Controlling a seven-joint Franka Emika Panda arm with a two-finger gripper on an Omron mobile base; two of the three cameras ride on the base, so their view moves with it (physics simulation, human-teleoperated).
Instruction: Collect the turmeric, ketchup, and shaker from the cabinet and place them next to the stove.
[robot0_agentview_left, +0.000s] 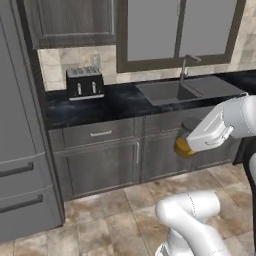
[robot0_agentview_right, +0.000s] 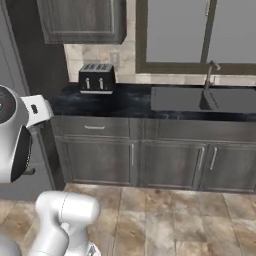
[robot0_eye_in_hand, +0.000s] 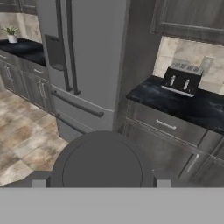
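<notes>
**Item: turmeric** (robot0_agentview_left: 183, 147). Short jar, orange contents, dark grey lid. Carried in mid-air in front of the base cabinets (robot0_agentview_left: 100, 160), below bench level and beneath the sink (robot0_agentview_left: 167, 92), well above the tiled floor (robot0_agentview_left: 115, 210). Rests on nothing. Kept on its side, lid towards the hand camera, most likely so the grip sits evenly across the round body.

**Item: hand** (robot0_eye_in_hand: 100, 183). Set fairly wide, one finger tip on each side of the jar's round lid in the hand view. Judged closed on the turmeric, with the wide spacing explained by the jar's girth rather than by an open hand. Forearm reaches across from the right of the left base view.

**Item: bench** (robot0_agentview_left: 110, 105). Black stone top. Bears a black four-slot toaster (robot0_agentview_left: 85, 82) against the tiled wall and the recessed sink with its faucet (robot0_agentview_left: 184, 67) under the window (robot0_agentview_left: 175, 30).

**Item: refrigerator** (robot0_eye_in_hand: 83, 57). Tall, grey, with bar handles. Stands just beside the toaster end of the bench.

**Item: wall cabinet** (robot0_agentview_left: 70, 22). Grey woodgrain, door shut, above the toaster.

**Item: potted plant** (robot0_eye_in_hand: 10, 34). Small, on a far stretch of bench beyond the refrigerator.

**Status (judgement):** transport step, with the jar taken up and carried low and close to the arm for steadiness. Set-down beside the stove not yet done. Risk: a round jar may slip if the arm swings sharply.
</notes>
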